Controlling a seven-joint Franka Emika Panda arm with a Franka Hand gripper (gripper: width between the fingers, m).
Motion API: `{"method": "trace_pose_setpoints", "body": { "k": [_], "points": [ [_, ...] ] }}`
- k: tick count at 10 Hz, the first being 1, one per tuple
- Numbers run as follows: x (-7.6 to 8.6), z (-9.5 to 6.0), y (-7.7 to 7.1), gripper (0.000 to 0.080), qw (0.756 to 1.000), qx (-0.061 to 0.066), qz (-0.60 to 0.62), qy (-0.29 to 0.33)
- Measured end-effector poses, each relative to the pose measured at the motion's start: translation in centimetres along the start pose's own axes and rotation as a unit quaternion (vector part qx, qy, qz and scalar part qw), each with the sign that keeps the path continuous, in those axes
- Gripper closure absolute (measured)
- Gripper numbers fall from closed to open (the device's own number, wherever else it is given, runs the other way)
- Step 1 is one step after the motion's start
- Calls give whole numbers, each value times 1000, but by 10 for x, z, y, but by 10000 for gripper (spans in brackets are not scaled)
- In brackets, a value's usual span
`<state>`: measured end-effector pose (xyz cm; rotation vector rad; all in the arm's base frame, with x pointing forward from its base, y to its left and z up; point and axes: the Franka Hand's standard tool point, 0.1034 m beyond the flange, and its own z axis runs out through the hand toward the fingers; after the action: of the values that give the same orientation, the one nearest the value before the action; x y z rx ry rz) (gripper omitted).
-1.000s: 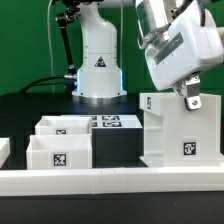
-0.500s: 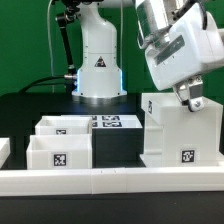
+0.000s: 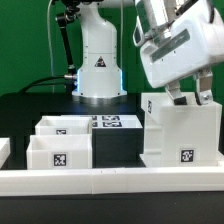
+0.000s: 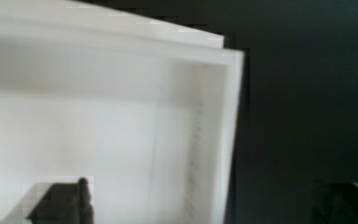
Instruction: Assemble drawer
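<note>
The drawer's large white casing stands upright at the exterior view's right, a square tag on its front. My gripper is at its top edge with the fingers spread apart, open. In the wrist view the casing's wall runs between my two dark fingertips, and my gripper straddles it without pressing on it. Two smaller white trays stand at the exterior view's left, one in front and one behind. Their knobs do not show.
The long low white rail runs along the front of the black table. The marker board lies between the trays and the casing. The arm's white base stands behind, with cables to its left.
One second ago the fingers stood close together at the casing's top edge. Now they are spread apart, and the casing has not moved.
</note>
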<state>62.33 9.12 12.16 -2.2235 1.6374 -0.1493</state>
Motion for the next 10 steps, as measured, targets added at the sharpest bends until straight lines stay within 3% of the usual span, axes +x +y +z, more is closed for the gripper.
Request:
{"method": "trace_pose_setpoints", "body": {
  "k": [1,4,8,9,10],
  "points": [
    [-2,-10,5,162,999,-8,-43,-10],
    [-5,-37,18,150,984,-39,-163,-67],
    [-3,-35,20,150,978,-39,-192,-69],
    [-2,-35,23,150,964,-43,-254,-73],
    [5,-37,35,150,930,-74,-350,-88]
  ]
}}
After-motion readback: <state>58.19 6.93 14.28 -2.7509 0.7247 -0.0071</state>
